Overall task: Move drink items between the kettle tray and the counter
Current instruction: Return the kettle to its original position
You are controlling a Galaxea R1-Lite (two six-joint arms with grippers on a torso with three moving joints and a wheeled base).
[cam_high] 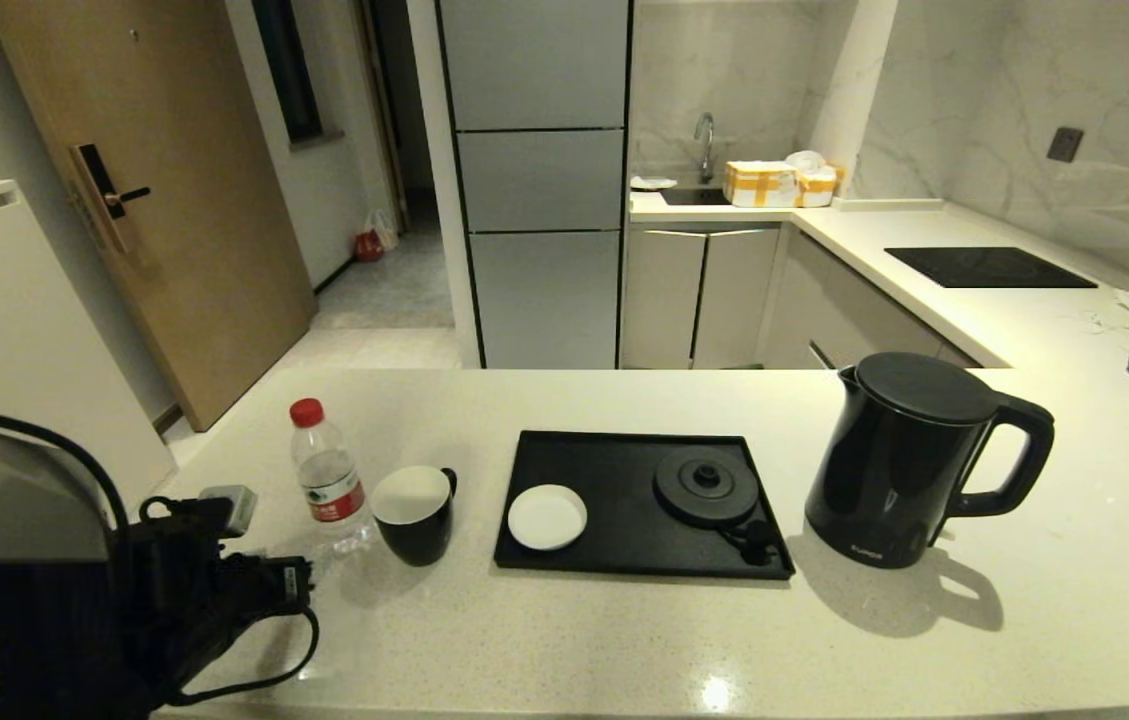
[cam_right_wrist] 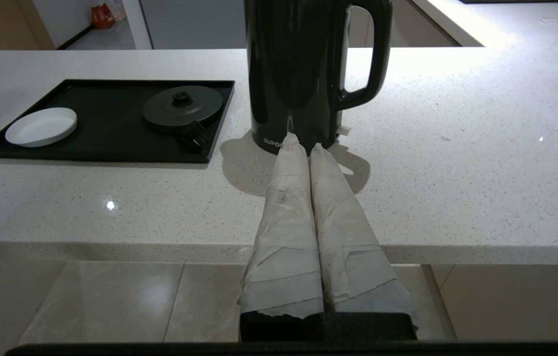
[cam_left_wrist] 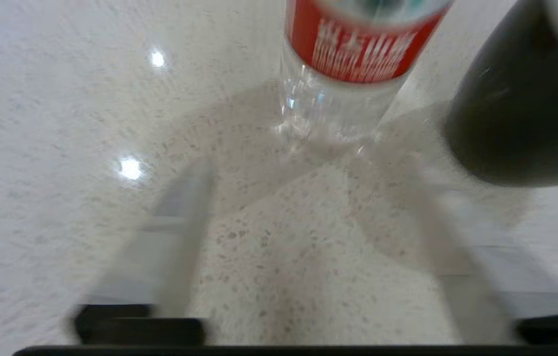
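Two grippers: the left gripper (cam_left_wrist: pixel 308 217) spreads wide, empty, just short of the upright bottle (cam_high: pixel 327 475) beside the mug (cam_high: pixel 415 514); the right gripper (cam_right_wrist: pixel 303 143) is pressed together, empty. Kettle (cam_high: pixel 909 460) stands on the counter (cam_high: pixel 624 640), handle pointing away from the tray (cam_high: pixel 624 545).

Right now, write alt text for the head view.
A black electric kettle stands on the white counter right of a black tray holding a white saucer and kettle base; a water bottle and mug stand left.

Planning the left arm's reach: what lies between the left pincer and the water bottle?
Only bare counter, as the left wrist view shows: the open left pincer faces the water bottle, with the mug beside the bottle.
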